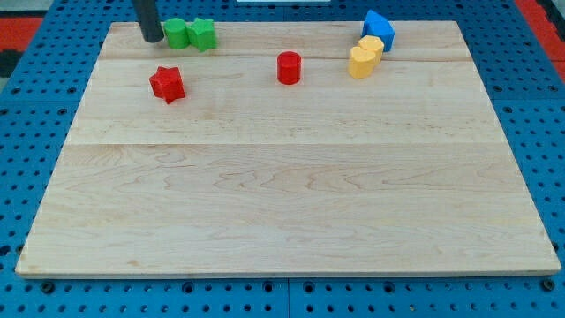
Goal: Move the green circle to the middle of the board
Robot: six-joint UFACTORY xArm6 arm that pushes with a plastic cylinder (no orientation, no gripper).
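Camera view: rod cut off above my tip.

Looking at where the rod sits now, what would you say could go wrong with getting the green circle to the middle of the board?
1. My tip sits at the view's left of the green circle, which touches the green star-like block; pushing rightward would likely shove both along the top edge.
2. Both sit near the board's top edge; a stray push might send one off.
3. The red cylinder could obstruct the path.
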